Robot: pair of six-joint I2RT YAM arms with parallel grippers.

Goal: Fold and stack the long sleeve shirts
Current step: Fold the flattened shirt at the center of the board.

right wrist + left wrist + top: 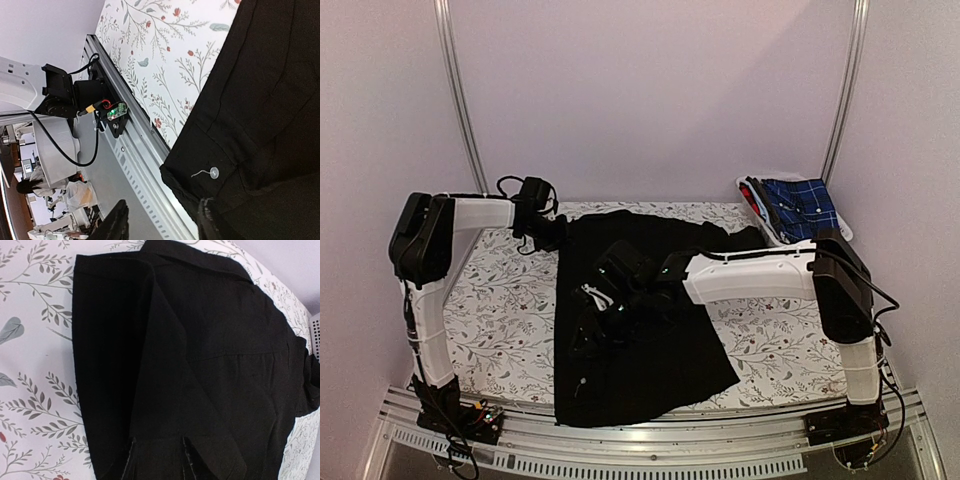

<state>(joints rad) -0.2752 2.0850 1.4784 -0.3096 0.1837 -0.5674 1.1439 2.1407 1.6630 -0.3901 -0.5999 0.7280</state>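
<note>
the left gripper (159,461) has its two fingers part open over the black shirt (650,370), and it pinches nothing yet. this is at the shirt's top corner, on the side away from the white basket (846,232). the right gripper (162,220) has its fingers wide apart and holds nothing. one finger is over the shirt's edge, beside a small pale button (214,172), and the other is over the metal rail (145,165). the shirt lies spread out to the left of the basket, and one sleeve reaches almost to it. its long way runs from the basket's end of the table down to the rail. the corner far from the basket and next to the rail lies just in front of the right fingers, so i think the right arm is nearer for that grab. a blue checked shirt (800,205) sits in the basket.
</note>
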